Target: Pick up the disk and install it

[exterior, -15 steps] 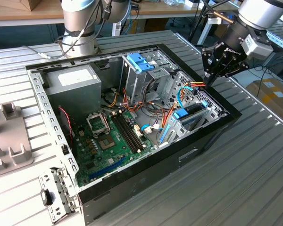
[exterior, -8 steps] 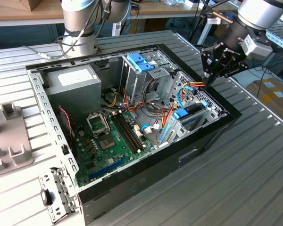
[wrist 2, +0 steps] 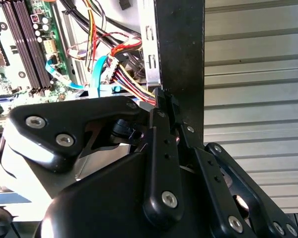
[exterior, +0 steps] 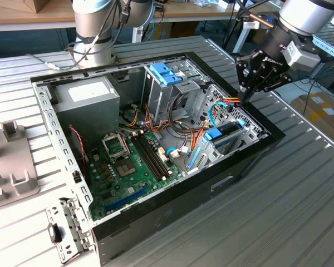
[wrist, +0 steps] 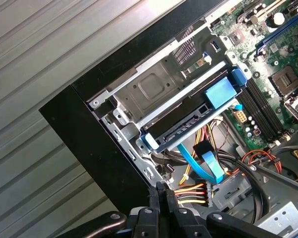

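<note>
Jaws nearly together, wires between.

A: Case [exterior: 250,167] black; motherboard [exterior: 128,172] green; table [exterior: 300,211] ribbed grey.
B: Disk [wrist: 188,116] carrier bright blue, tab [wrist: 219,92] too. Gripper [wrist: 161,191] black. Wires [wrist: 191,191] red, yellow, possibly orange.

disk [wrist: 188,116] in bay inside case [exterior: 172,200], tool [exterior: 244,95] above case edge
</note>
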Controlling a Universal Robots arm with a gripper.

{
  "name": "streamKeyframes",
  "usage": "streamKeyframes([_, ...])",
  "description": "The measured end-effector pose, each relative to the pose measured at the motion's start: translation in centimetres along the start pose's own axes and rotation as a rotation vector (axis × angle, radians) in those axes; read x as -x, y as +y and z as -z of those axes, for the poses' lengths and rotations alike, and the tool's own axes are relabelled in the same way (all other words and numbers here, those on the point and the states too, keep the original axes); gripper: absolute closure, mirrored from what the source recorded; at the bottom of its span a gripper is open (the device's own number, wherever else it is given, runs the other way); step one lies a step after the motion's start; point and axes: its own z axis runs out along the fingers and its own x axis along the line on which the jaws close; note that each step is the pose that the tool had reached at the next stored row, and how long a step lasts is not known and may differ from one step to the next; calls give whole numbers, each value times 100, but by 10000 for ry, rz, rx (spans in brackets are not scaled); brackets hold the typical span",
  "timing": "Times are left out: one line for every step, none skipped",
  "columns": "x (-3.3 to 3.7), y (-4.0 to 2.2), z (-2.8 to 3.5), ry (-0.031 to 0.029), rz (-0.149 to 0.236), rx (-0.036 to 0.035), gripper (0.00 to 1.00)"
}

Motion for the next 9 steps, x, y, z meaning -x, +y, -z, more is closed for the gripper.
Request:
streamKeyframes([3,2,0,-1,1,0,83])
streamKeyframes([6,5,-1,-1,1,0,83])
streamKeyframes([12,9,-1,0,0,-1,83])
streamKeyframes([15,11,-1,0,0,0,83])
streamKeyframes([19,14,-1,0,0,0,83])
streamKeyframes([22,16,-1,1,0,0,83])
streamKeyframes([25,18,-1,0,0,0,83])
streamKeyframes([29,21,-2,0,0,0,83])
streamKeyframes([31,23,-2,0,1,0,83])
